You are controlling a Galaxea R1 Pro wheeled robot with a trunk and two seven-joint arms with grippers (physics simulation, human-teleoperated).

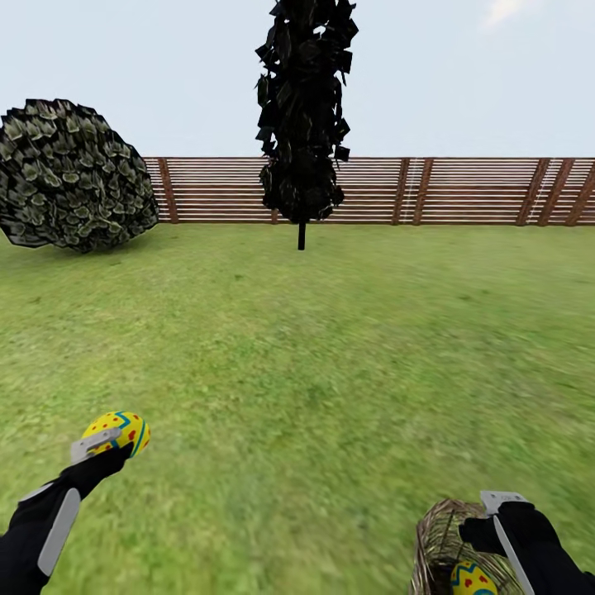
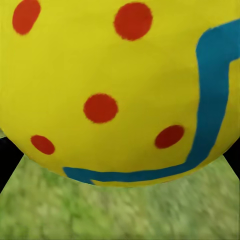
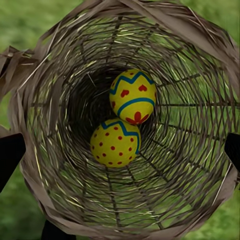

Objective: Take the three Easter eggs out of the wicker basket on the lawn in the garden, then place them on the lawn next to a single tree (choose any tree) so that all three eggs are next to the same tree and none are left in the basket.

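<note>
Three Easter eggs are showing: one (image 1: 117, 433) at seven o'clock in the head view, the left gripper (image 1: 106, 442) clenching it above the lawn (image 1: 330, 372). The right wrist view is revealing two, a hearted egg (image 3: 132, 96) touching a dotted egg (image 3: 115, 142), lying inside the wicker basket (image 3: 200, 60). The right gripper (image 1: 501, 516) is open over the basket's mouth at five o'clock. A cypress (image 1: 304, 116) and a fence (image 1: 463, 192) are standing at twelve o'clock, a bush at ten o'clock.
</note>
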